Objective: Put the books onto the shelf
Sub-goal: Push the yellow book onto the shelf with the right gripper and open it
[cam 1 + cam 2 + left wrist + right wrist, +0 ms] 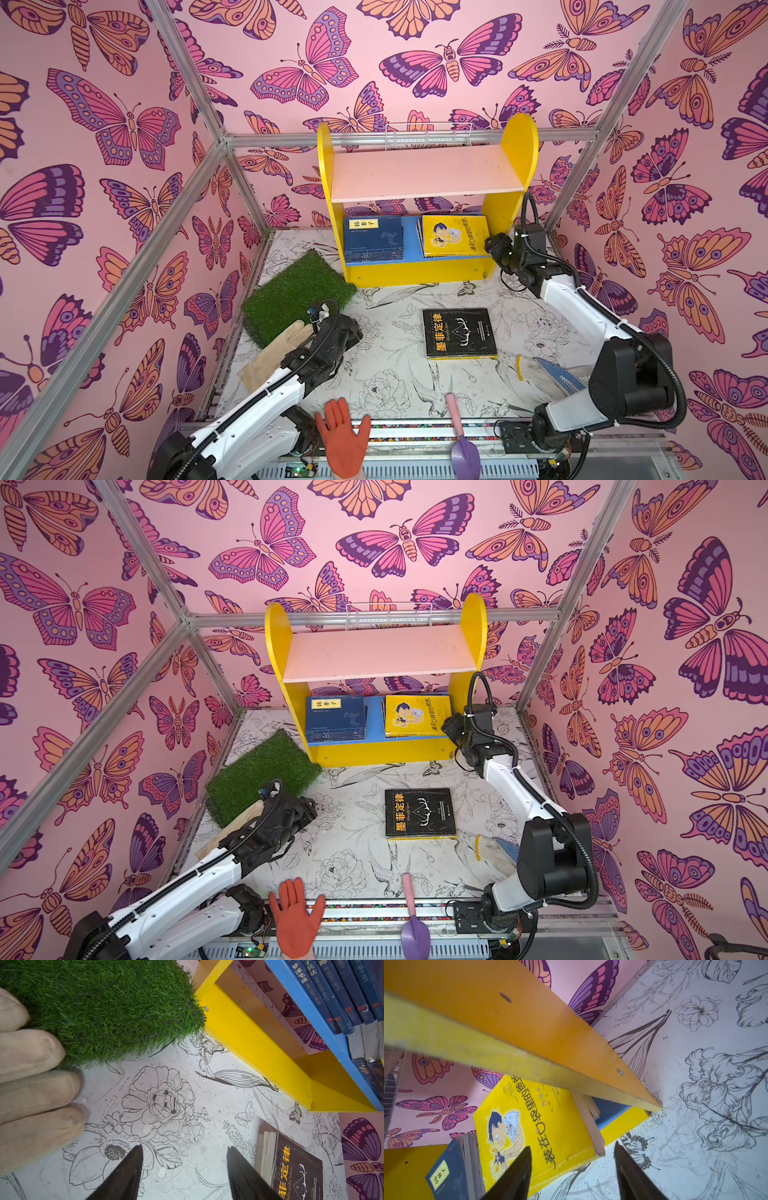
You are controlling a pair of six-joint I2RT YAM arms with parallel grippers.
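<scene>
The shelf (419, 272) stands at the back with yellow sides, a bare pink upper board (424, 172) and a blue lower board. On the lower board lie a stack of navy books (372, 239) and a yellow cartoon book (454, 235). A black book with a yellow title (459, 332) lies flat on the table. My right gripper (492, 245) hovers open at the shelf's right front corner. In the right wrist view the yellow book (533, 1126) rests free beyond the spread fingers of that gripper (572, 1146). My left gripper (185, 1146) stands open and empty above the table, left of the black book (295, 1169).
A green turf mat (297, 295) and a beige glove (276, 353) lie at the left. An orange glove (343, 440) and a purple trowel (463, 453) sit on the front edge. A blue-and-white glove (548, 374) lies by the right arm. A white wire rack (428, 135) is behind the shelf.
</scene>
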